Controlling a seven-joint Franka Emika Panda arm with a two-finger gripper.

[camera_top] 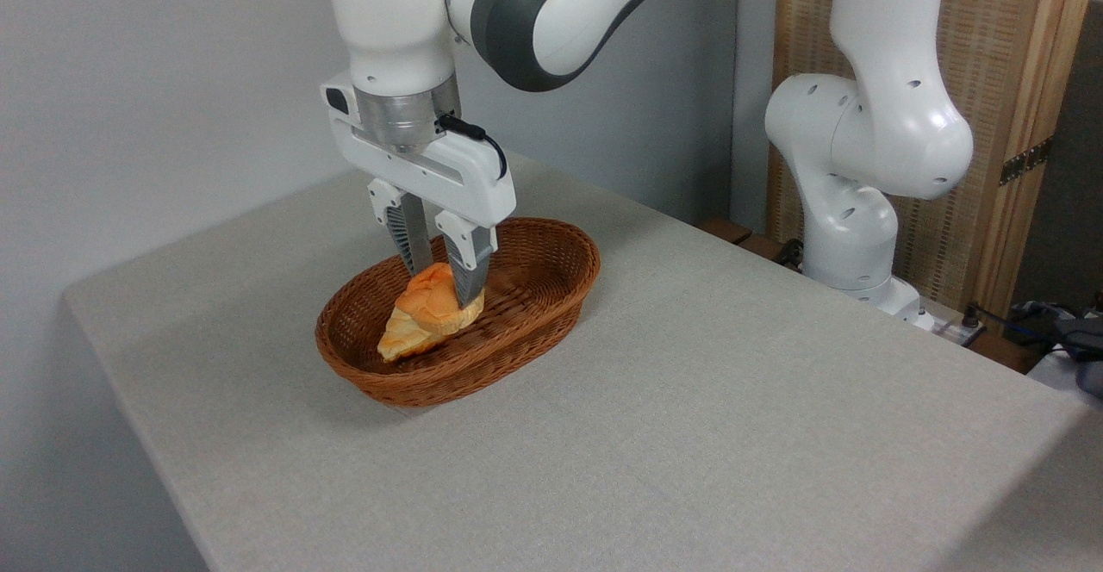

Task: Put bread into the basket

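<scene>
Camera, pincer releasing bread, inside basket

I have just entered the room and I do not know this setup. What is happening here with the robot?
A white Franka arm reaches down into a wicker basket on the grey table. Its end effector is opening around an orange-golden bread bun, which is inside the basket, low over the bottom; I cannot tell if it touches. The bun is being released. Nothing else lies on the table.

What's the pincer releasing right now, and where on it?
The pincer is releasing the bread at its upper end, fingers on either side, inside the basket.
</scene>
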